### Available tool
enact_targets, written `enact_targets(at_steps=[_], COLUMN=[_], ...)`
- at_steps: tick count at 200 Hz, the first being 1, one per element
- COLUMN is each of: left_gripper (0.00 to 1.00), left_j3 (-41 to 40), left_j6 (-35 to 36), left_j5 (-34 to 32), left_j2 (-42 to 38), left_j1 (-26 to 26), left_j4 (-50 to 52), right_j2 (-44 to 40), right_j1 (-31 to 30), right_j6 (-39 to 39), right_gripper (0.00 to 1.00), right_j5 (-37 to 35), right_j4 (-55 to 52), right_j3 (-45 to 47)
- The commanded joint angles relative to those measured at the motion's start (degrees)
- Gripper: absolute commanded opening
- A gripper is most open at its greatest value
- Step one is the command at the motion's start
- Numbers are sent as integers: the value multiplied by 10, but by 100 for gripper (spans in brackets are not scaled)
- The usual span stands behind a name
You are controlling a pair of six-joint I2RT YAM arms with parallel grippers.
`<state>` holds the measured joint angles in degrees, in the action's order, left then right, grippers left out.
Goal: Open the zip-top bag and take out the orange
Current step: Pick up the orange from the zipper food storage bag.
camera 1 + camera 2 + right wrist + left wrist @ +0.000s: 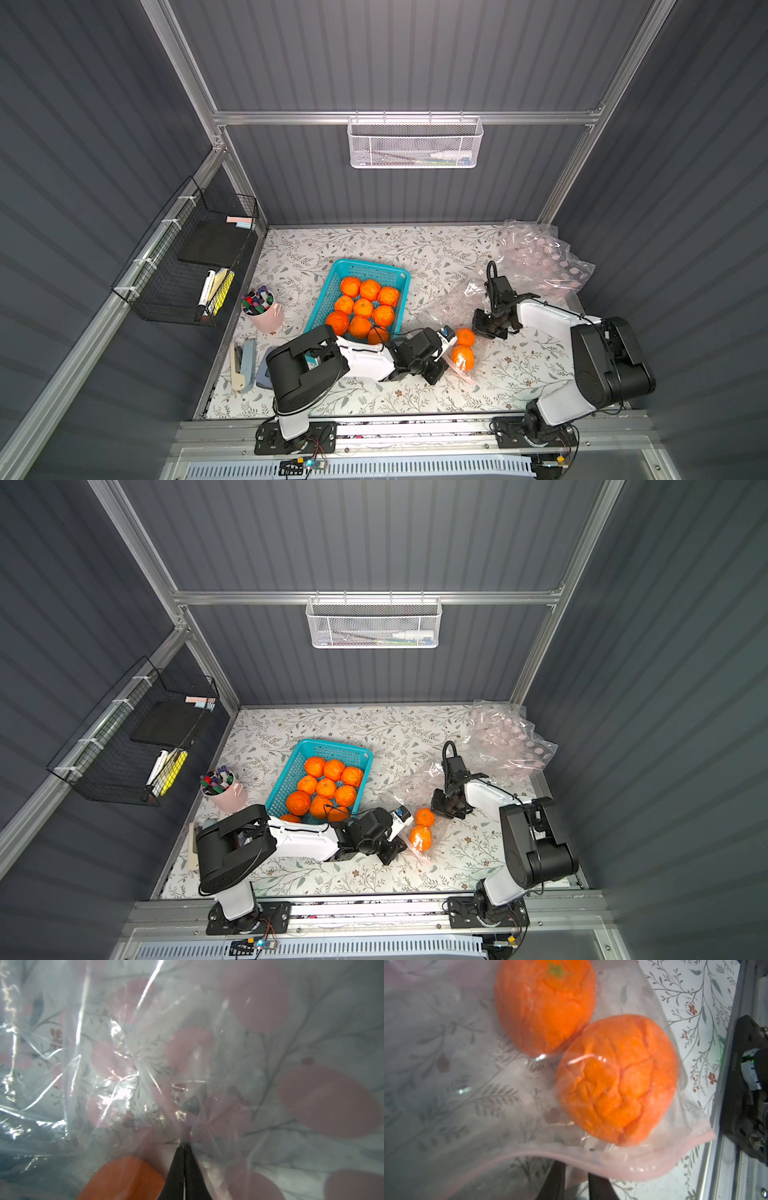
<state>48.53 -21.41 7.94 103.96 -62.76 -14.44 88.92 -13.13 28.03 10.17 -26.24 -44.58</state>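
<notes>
Now R tool [184, 1145] pinches bag [145, 1064] (fully closed).

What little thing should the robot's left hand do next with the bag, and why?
Probably close the left gripper on the pink zip edge of the zip-top bag. Its fingers stand slightly apart with that edge seemingly between them, and the orange is inside. The right gripper is pinched shut on dotted plastic, so a firm left grip likely comes before any pulling.
</notes>
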Motion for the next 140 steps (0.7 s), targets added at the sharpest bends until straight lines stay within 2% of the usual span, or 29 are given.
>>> enact_targets(at_steps=[1, 17, 30, 56, 85, 113, 140], left_gripper=[21, 22, 33, 49, 55, 69, 75], left_j3=[11, 13, 11, 15, 36, 38, 54], left_j6=[12, 6, 2, 6, 20, 25, 35], left_j5=[-2, -15, -16, -19, -26, -26, -29], left_j2=[9, 8, 7, 9, 18, 14, 23], left_j1=[-3, -3, -5, -14, -20, -24, -26], left_j4=[32, 20, 1, -21, -4, -14, -13], right_j2=[-2, -2, -2, -3, -4, -4, -4], right_j1=[-3, -4, -3, -4, -4, -4, -4], right_j6=[0, 1, 0, 0, -1, -1, 0], right_gripper=[8, 8, 7, 8, 8, 8, 8], right_j5=[-2, -3, -3, -1, 0, -1, -1], right_j4=[-5, -5, -5, -5, -4, -3, -3], right_j3=[13, 14, 14, 14, 15, 15, 15])
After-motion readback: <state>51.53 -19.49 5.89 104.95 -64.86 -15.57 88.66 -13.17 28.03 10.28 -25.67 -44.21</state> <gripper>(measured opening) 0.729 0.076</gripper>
